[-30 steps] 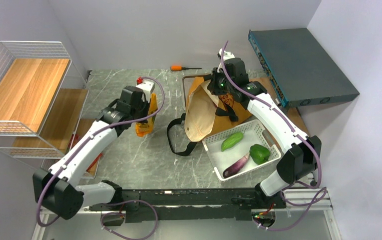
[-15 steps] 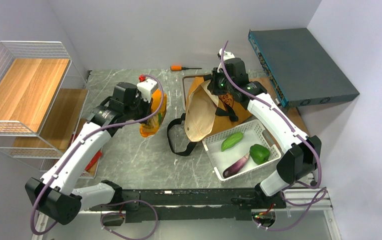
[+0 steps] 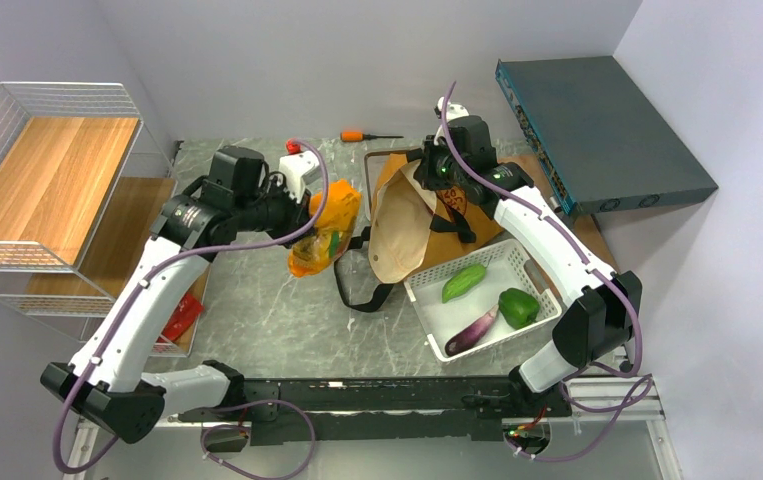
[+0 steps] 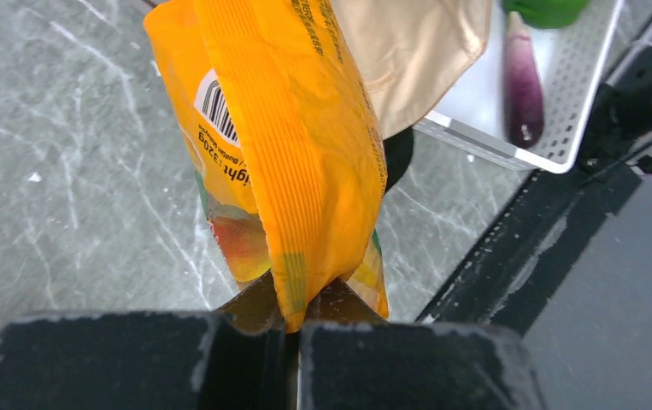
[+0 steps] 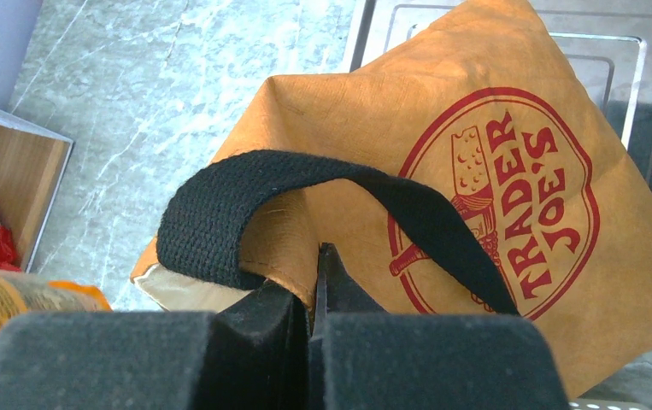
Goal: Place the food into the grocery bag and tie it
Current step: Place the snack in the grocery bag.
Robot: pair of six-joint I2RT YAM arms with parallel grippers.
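My left gripper (image 3: 297,205) is shut on the top seam of a yellow-orange snack packet (image 3: 325,228), held in the air just left of the grocery bag; the packet fills the left wrist view (image 4: 288,145). The mustard grocery bag (image 3: 412,225) with black straps (image 3: 349,283) and cream lining lies left of the tray, its mouth towards the left. My right gripper (image 3: 435,170) is shut on the bag's upper rim (image 5: 331,256) beside a strap (image 5: 220,213) and holds it up. The purple oblong vegetable (image 3: 472,331) lies in the white tray (image 3: 529,262).
Two green vegetables (image 3: 464,281) lie in the tray too. A wire and wood shelf (image 3: 52,180) stands at the left with red packets (image 3: 179,318) at its foot. An orange screwdriver (image 3: 365,135) lies at the back. A dark flat box (image 3: 597,130) sits at the right.
My left arm has lifted the snack packet and carried it right, towards the bag's mouth, tilting it over. The right arm and bag have stayed still.
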